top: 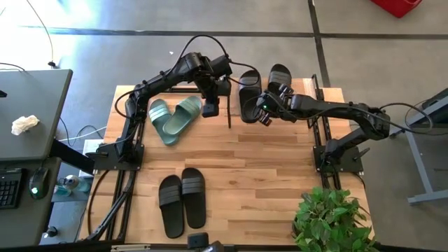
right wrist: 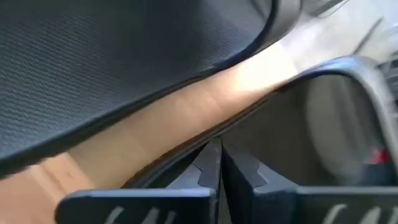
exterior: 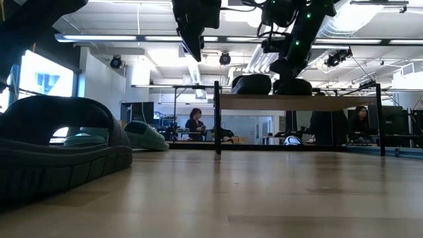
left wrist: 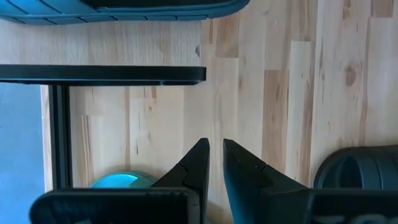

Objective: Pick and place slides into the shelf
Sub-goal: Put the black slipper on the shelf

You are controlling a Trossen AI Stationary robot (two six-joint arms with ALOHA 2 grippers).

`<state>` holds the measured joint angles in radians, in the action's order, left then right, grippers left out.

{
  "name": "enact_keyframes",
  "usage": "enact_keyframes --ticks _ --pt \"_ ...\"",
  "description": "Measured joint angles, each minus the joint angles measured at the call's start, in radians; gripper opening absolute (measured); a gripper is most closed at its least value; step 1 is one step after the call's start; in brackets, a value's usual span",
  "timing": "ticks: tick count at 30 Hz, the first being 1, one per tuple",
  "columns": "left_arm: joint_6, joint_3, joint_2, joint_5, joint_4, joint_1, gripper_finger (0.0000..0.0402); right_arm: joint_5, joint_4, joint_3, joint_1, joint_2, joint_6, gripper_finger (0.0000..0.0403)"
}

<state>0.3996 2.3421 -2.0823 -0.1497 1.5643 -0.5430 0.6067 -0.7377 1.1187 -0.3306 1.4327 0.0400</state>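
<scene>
The shelf, black rods under a light wooden board, stands at the table's far middle. Two black slides lie on the board, soles down. A sage-green pair lies on the table left of the shelf. Another black pair lies near the front edge. My left gripper hovers over the table by the shelf's left front corner, pointing down, shut, holding nothing. My right gripper is shut over the shelf's board beside the right black slide. My right gripper's shut fingertips sit slanting down over the shelf's board, just beside the black slide's sole. I cannot tell whether they touch the board or the slide.
A potted plant stands at the table's near right corner. A grey desk stands left of the table. Bare wood lies across the table's middle. People sit in the room behind.
</scene>
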Motion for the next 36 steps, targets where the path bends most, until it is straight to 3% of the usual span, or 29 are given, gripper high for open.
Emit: enact_keyframes --ticks 8,20,26,28,33,36 --pt "-0.004 0.000 0.000 0.000 -0.043 0.000 0.0035 -0.081 -0.106 0.005 0.035 -0.019 0.138 0.0004" --pt "-0.041 0.000 0.000 0.000 -0.130 0.000 0.0035 -0.165 -0.139 -0.002 0.115 -0.171 0.237 0.0000" --pt "-0.046 -0.002 -0.015 0.033 -0.064 -0.005 0.0035 -0.258 -0.162 -0.002 0.119 -0.179 0.280 0.0000" --pt "-0.015 -0.002 -0.020 -0.014 -0.012 -0.007 0.0035 -0.260 -0.150 -0.002 0.123 -0.187 0.330 0.0000" --pt "0.009 -0.021 0.006 -0.271 0.011 -0.001 0.0035 -0.267 -0.122 -0.002 0.111 -0.250 0.462 0.0000" --pt "-0.004 -0.063 0.023 -0.268 0.004 0.036 0.0031 -0.279 -0.103 -0.001 0.084 -0.295 0.545 0.0000"
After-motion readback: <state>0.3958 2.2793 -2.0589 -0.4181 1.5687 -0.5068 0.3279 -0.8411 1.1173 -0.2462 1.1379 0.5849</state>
